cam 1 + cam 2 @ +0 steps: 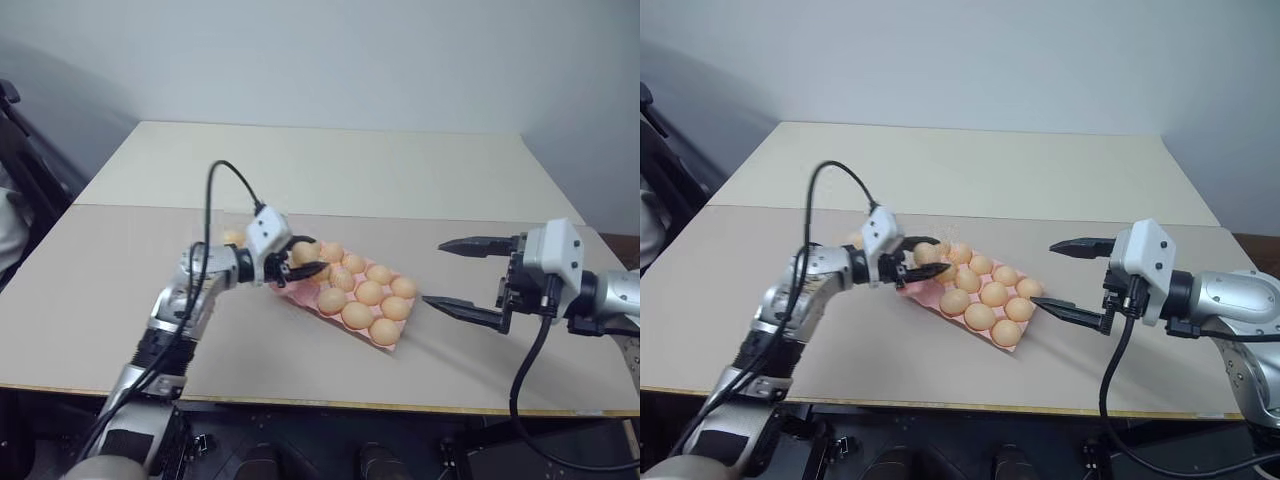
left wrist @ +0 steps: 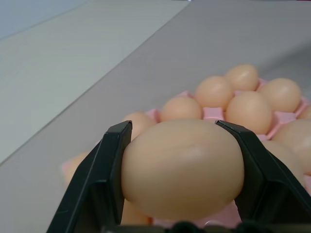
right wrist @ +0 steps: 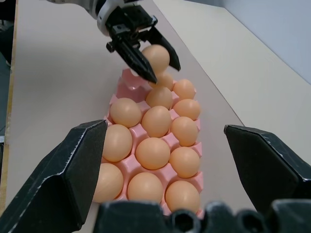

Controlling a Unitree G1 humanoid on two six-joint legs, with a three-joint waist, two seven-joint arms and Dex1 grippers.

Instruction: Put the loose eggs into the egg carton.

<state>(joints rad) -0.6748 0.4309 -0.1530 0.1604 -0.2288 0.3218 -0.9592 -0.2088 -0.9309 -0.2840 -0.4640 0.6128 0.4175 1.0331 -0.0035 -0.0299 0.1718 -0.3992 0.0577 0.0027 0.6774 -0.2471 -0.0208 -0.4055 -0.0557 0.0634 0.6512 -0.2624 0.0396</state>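
Observation:
The pink egg carton [image 1: 391, 345] lies at the middle of the table, with several tan eggs [image 1: 369, 293] sitting in its cups. My left gripper [image 1: 315, 256] is shut on one loose egg [image 2: 182, 167] and holds it just above the carton's left end, over a bare pink cup [image 3: 127, 80]. Another loose egg [image 1: 232, 238] lies on the table behind my left wrist. My right gripper [image 1: 435, 273] hangs open and empty to the right of the carton, its fingers pointing at it.
The table has a brown near half [image 1: 100, 300] and a paler far half [image 1: 330, 160]. Its front edge [image 1: 330, 405] runs close below the carton. A dark object [image 1: 25, 150] stands off the table's left side.

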